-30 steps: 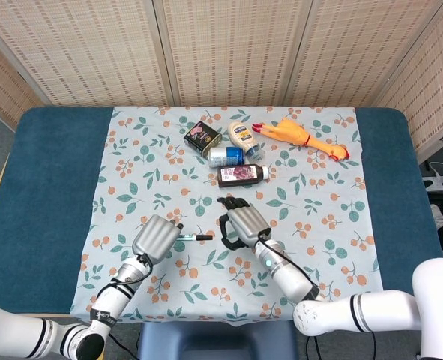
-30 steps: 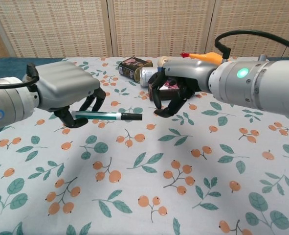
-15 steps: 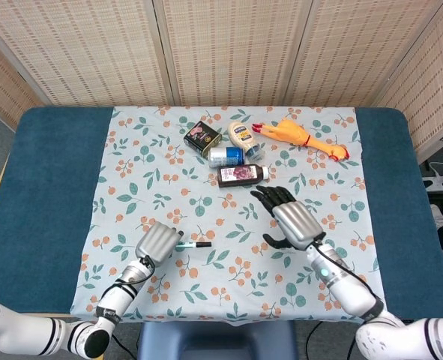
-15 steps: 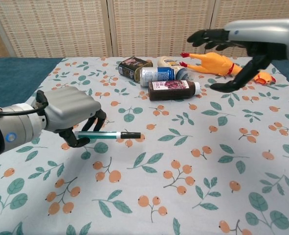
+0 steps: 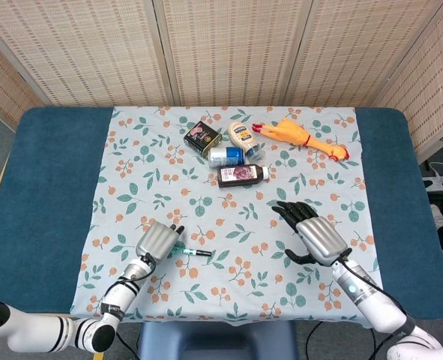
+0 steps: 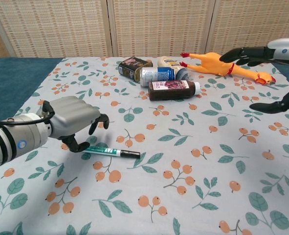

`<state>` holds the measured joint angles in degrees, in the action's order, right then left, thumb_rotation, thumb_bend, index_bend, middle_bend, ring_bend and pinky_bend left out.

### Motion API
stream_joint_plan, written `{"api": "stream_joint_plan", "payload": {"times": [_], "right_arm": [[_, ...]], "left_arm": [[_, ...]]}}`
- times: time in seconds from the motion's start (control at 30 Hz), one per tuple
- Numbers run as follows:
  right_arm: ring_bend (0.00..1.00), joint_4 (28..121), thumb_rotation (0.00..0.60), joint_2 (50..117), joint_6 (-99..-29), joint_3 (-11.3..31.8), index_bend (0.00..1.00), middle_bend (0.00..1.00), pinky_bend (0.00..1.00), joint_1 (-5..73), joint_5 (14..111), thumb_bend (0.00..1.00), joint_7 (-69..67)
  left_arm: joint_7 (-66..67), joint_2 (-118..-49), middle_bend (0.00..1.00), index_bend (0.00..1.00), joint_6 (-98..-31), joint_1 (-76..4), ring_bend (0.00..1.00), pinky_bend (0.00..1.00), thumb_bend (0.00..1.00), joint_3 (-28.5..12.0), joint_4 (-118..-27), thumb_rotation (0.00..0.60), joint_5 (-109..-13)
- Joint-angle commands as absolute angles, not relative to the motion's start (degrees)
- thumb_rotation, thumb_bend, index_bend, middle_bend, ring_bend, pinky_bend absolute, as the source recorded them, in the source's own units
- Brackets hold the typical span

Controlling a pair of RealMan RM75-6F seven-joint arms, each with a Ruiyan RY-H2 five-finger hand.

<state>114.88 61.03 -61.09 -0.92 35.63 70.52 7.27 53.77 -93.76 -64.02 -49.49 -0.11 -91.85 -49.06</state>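
Observation:
A green marker with a black cap (image 5: 193,253) (image 6: 112,152) lies flat on the floral cloth (image 5: 206,210). My left hand (image 5: 159,240) (image 6: 76,125) hovers just over its left end, fingers curled loosely and lifted off the barrel. The thumb tip sits right by the marker's end. My right hand (image 5: 318,238) (image 6: 269,53) hangs above the cloth at the right, fingers spread, holding nothing. It is well apart from the marker.
At the back of the cloth lie a brown bottle (image 5: 241,174) (image 6: 173,90), a blue can (image 5: 225,156), a mayonnaise bottle (image 5: 241,135), a dark box (image 5: 202,137) and a rubber chicken (image 5: 300,137) (image 6: 217,63). Blue table (image 5: 49,187) shows on both sides.
The left hand lowered the marker onto the cloth and its fingers came off it. The right hand drew away from the marker to the right and spread out.

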Motion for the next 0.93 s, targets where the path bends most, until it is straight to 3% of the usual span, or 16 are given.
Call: {"api": "stream_joint_plan", "payload": {"times": [0.03, 0.13, 0.2, 0.3, 0.4, 0.47, 0.57, 0.83, 0.93], "right_arm": [[0.0, 114.83, 0.6, 60.33, -62.43, -1.69, 0.0, 0.0, 0.01, 33.78, 73.2, 0.24, 6.66], [0.0, 114.01, 0.6, 59.61, -65.97, -3.53, 0.0, 0.0, 0.0, 30.71, 78.3, 0.24, 6.91], [0.0, 112.4, 0.6, 59.47, -71.1, -5.3, 0.0, 0.0, 0.0, 27.17, 83.48, 0.23, 7.56], [0.0, 106.45, 0.6, 61.24, -82.22, -7.73, 0.0, 0.0, 0.0, 19.9, 90.69, 0.22, 11.02], [0.0, 96.48, 0.6, 66.26, -93.75, -7.66, 0.0, 0.0, 0.0, 11.98, 92.95, 0.21, 17.26], [0.0, 89.71, 0.6, 70.37, -99.35, -6.24, 0.0, 0.0, 0.0, 7.9, 92.0, 0.21, 19.39], [0.0, 83.38, 0.6, 74.34, -102.58, -4.18, 0.0, 0.0, 0.0, 4.79, 89.73, 0.21, 17.84], [0.0, 83.71, 0.6, 72.78, -102.26, -1.38, 0.0, 0.0, 0.0, 4.21, 87.69, 0.2, 12.99], [0.0, 86.38, 0.6, 69.37, -98.92, -1.4, 0.0, 0.0, 0.0, 3.93, 85.87, 0.2, 8.47]], "left_arm": [[53.05, -92.29, 0.29, 0.17, -65.02, -48.92, 0.89, 1.0, 0.4, -0.4, -93.34, 0.6, -50.11], [50.17, -88.59, 0.25, 0.14, -67.2, -47.35, 0.84, 1.0, 0.4, -0.72, -98.31, 0.6, -52.72], [44.13, -84.41, 0.21, 0.11, -69.58, -44.61, 0.7, 0.92, 0.4, 0.11, -103.5, 0.6, -57.93], [27.71, -76.52, 0.14, 0.05, -75.17, -37.39, 0.33, 0.58, 0.4, 4.83, -109.46, 0.6, -71.12], [6.98, -69.72, 0.09, 0.02, -86.37, -27.48, 0.12, 0.3, 0.42, 11.9, -107.56, 0.6, -85.39], [-4.28, -67.33, 0.09, 0.01, -95.66, -20.58, 0.09, 0.23, 0.43, 14.45, -101.49, 0.6, -89.48], [-15.77, -66.94, 0.1, 0.01, -102.83, -13.36, 0.09, 0.2, 0.44, 13.03, -93.55, 0.6, -85.48], [-17.31, -64.52, 0.11, 0.02, -102.06, -10.69, 0.09, 0.17, 0.45, 9.77, -88.0, 0.6, -80.46], [-15.59, -61.68, 0.1, 0.0, -96.05, -11.73, 0.09, 0.17, 0.45, 10.55, -89.19, 0.6, -80.43]]}}
